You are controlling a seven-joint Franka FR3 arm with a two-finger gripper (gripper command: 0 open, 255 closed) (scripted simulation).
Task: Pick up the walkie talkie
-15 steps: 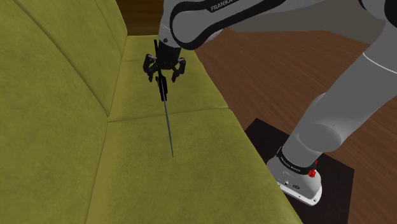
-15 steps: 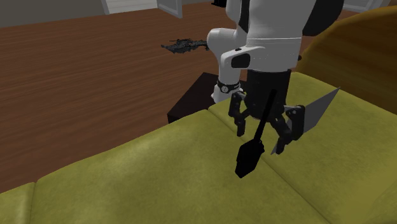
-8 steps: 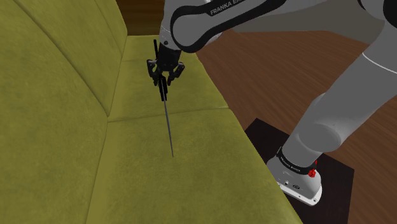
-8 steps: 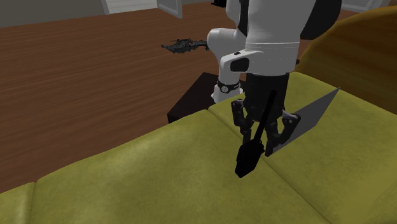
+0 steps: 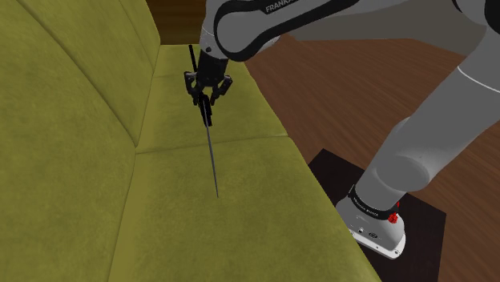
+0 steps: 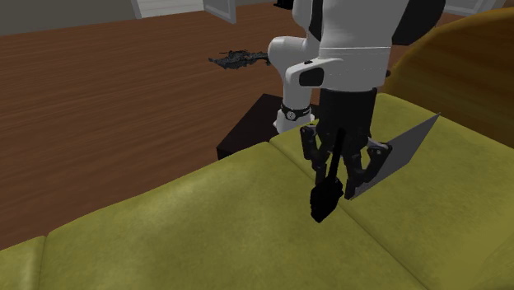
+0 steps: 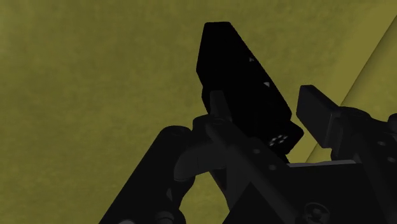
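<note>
Two fingers [image 7: 316, 102] of the hand [image 7: 264, 100] clasp the black walkie talkie [image 7: 236, 70], its body hanging below them toward the olive sofa seat [image 7: 95, 76] close beneath. Hold your squeeze firm and raise straight up, slowly. Judged risk: the long body pivots or slips out.

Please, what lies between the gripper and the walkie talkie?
Nothing lies between them. In the wrist view the gripper clasps the black walkie talkie itself, with the olive sofa seat behind it.
</note>
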